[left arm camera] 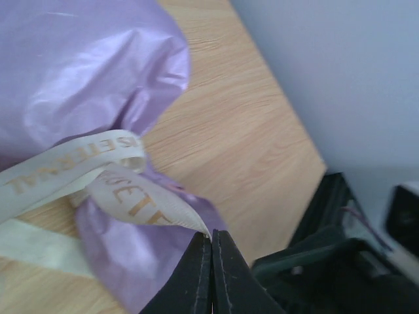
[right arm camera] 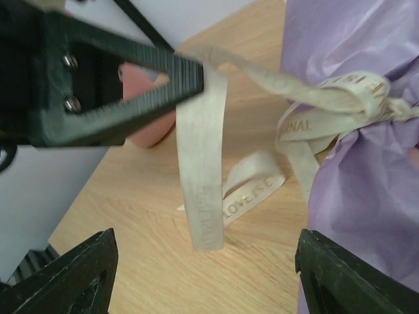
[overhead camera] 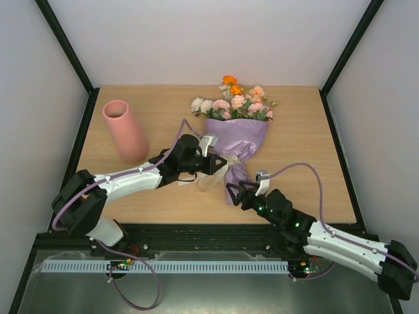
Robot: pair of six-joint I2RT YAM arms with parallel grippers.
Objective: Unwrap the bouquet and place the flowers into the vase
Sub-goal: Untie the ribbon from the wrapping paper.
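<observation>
Left gripper [left arm camera: 211, 237] pinched on ribbon [left arm camera: 131, 196] of bouquet [overhead camera: 239, 134], lower centre of frame. Right gripper [right arm camera: 204, 237] wide, empty. Ribbon limp, likely slippery: hold flat near its end.

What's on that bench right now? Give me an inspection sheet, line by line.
Surface: wooden table, light wood.
Job's things: bouquet lying mid-table, still wrapped, cream ribbon still knotted round it; pink vase standing at the left, empty.
Clutter: nothing seen.
Grippers: left gripper shut on the ribbon's end; right gripper open near the bouquet's stem end, holding nothing.
Cables: lilac cables looping off both arms.
Surroundings: white walls, black frame posts.
</observation>
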